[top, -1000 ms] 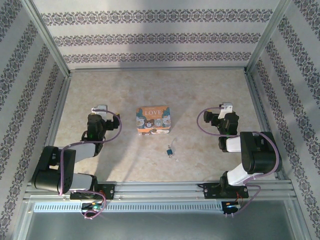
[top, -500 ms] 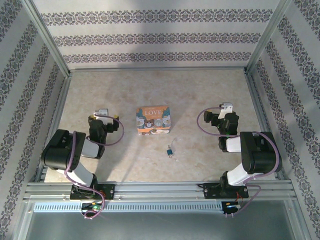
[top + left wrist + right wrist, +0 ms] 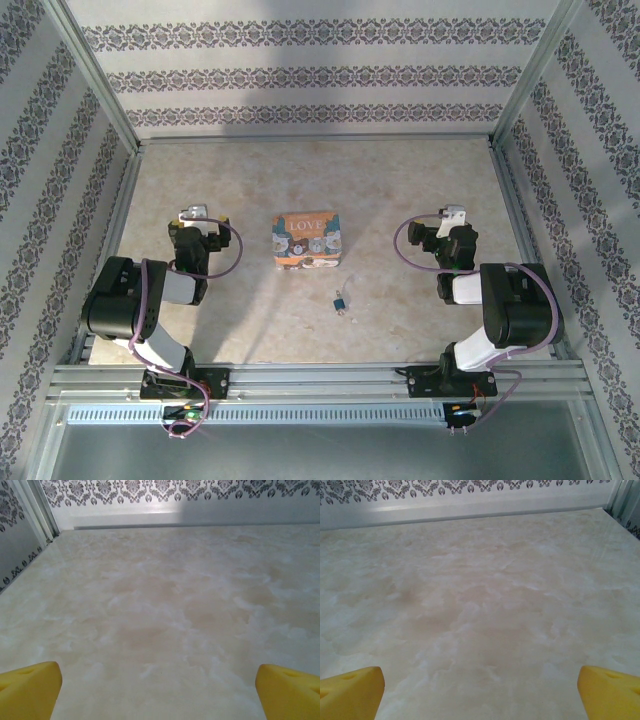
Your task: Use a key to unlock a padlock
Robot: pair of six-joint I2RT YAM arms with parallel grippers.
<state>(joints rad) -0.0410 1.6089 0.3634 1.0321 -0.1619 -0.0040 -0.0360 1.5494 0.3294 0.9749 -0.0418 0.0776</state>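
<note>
**Padlock.** The padlock (image 3: 341, 301) lies on the bench (image 3: 300, 170), in the near central area between the two arms. In the top view its blue body and silvery shackle can be made out. Its exact orientation is too small to resolve. An orange tin (image 3: 308, 241) lettered "LOVE" sits flat on the bench, farther back and slightly left of the padlock, and apart from it.

**Left tool.** The left tool (image 3: 197, 218) is to the left of the tin and well apart from the padlock. In the left wrist view its yellow fingertips (image 3: 30, 690) stand at opposite lower corners, spread wide. Bare marbled bench surface lies between them, and nothing is gripped. The tool faces the far wall (image 3: 200, 510).

**Right tool.** The right tool (image 3: 455, 218) is to the right of the tin, at about the same depth as the left tool, and well apart from the padlock. In the right wrist view its yellow pads (image 3: 610, 692) are likewise spread to full width over bare bench, holding nothing.

Neither tool touches the padlock or the tin.
</note>
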